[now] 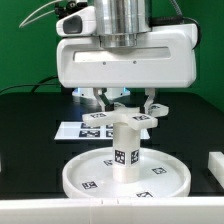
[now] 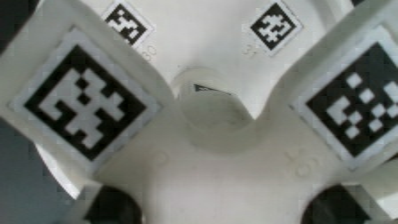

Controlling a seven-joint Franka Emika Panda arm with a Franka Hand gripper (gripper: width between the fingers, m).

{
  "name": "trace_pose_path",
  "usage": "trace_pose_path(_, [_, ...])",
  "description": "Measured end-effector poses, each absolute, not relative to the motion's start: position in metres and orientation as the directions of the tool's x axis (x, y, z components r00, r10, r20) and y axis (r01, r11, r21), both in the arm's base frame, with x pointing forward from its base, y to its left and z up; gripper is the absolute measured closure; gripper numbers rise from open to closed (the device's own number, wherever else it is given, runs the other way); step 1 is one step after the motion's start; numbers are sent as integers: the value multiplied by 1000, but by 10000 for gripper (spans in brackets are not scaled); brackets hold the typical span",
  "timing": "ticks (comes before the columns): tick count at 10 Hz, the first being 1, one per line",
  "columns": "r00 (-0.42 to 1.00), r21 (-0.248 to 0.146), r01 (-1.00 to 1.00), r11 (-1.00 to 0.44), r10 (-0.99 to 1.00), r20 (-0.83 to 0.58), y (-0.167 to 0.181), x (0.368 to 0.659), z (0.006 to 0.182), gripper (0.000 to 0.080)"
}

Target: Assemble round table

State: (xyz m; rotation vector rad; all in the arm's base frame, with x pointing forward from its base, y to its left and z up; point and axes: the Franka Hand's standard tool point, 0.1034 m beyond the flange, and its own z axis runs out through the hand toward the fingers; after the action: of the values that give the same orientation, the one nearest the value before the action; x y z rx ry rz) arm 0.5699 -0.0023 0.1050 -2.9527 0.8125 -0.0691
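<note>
The large rimmed round disc (image 1: 90, 180) lies flat on the black table at the front. The short thick leg (image 1: 125, 152) stands upright in its middle, with a tag on its side. The cross-shaped foot (image 1: 128, 116) sits on top of the leg. My gripper (image 1: 125, 108) comes down from above with a finger on each side of the foot and is shut on it. In the wrist view the foot (image 2: 205, 120) fills the picture with its tagged arms, and my gripper (image 2: 217, 205) clasps its white hub between the dark fingertips (image 2: 121, 205).
The marker board (image 1: 80, 128) lies flat behind the disc, towards the exterior view's left. A plain white block (image 1: 216, 165) sits at the exterior view's right edge. A green wall stands behind the table.
</note>
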Motion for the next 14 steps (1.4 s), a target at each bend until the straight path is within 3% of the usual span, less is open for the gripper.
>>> trace_pose_path(4, [610, -130, -786, -604, -792, -11, -3, 569, 104, 356])
trace_pose_path(7, [347, -139, -932, -335, -935, -73, -3, 568, 104, 356])
trace_pose_path(12, [-65, -107, -991, 82, -987, -150, -3, 569, 104, 356])
trace_pose_path(14, [-147, -99, -981, 165, -975, -165, -3, 569, 104, 356])
